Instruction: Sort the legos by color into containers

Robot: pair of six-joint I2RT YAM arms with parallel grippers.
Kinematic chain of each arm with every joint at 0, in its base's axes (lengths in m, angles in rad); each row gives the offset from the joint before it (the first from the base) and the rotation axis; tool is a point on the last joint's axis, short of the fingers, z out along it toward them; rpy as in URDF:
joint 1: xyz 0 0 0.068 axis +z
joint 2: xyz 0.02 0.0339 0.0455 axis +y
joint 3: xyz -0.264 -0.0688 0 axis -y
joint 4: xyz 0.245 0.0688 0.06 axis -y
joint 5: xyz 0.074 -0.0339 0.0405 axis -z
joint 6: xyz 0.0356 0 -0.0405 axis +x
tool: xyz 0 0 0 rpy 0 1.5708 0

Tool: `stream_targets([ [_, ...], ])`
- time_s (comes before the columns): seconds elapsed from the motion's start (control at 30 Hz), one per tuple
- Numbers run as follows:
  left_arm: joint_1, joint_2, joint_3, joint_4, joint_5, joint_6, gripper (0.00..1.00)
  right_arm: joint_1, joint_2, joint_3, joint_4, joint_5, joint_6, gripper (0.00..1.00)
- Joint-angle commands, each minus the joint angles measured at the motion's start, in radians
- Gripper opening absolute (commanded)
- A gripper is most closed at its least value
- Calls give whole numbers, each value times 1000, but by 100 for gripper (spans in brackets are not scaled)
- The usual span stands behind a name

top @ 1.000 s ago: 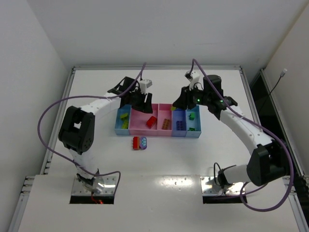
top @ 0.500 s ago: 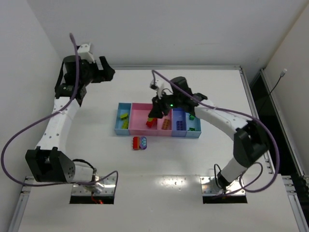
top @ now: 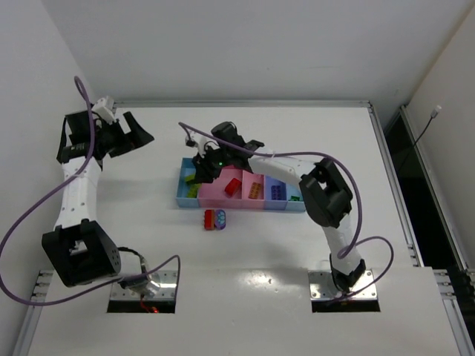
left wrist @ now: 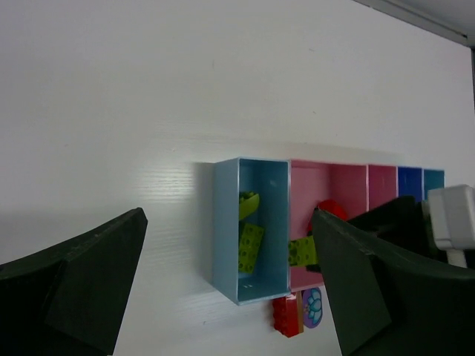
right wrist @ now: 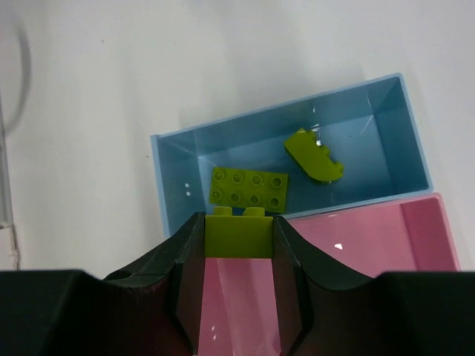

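The containers [top: 184,202] are a joined row of bins mid-table. My right gripper [right wrist: 237,230] is shut on a lime lego [right wrist: 237,236], hanging over the seam between the left light blue bin [right wrist: 159,178] and the wide pink bin [right wrist: 371,237]. A flat lime brick [right wrist: 249,188] and a rounded lime piece [right wrist: 314,156] lie in that blue bin. My left gripper [top: 141,132] is open and empty, raised far off to the left of the bins. A red brick [top: 233,187], an orange one [top: 254,190] and a purple one [top: 276,193] sit in other bins.
A red brick [top: 210,219] joined to a round purple piece [top: 220,219] lies on the table just in front of the bins. The right arm [top: 297,159] stretches across the back of the row, hiding part of the right-hand bins. A raised rail [top: 237,104] edges the table.
My left gripper has opened, lifted away from the bins and swung far left. My right arm has carried the lime lego from the right end of the row to the left end.
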Motion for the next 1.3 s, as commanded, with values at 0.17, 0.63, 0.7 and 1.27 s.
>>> stream_targets([
  [0.17,0,-1,-8,-55,96,80,100,35,63,114,44,27,-48,0],
  [0.63,0,21,-13,-104,138,197,100,62,118,158,53,122,-48,70],
  [0.7,0,9,-25,-115,208,243,100,62,91,146,62,122,-48,71],
  [1.27,-173,18,-19,-816,317,1298,92,-76,-602,-398,49,329,23,72],
])
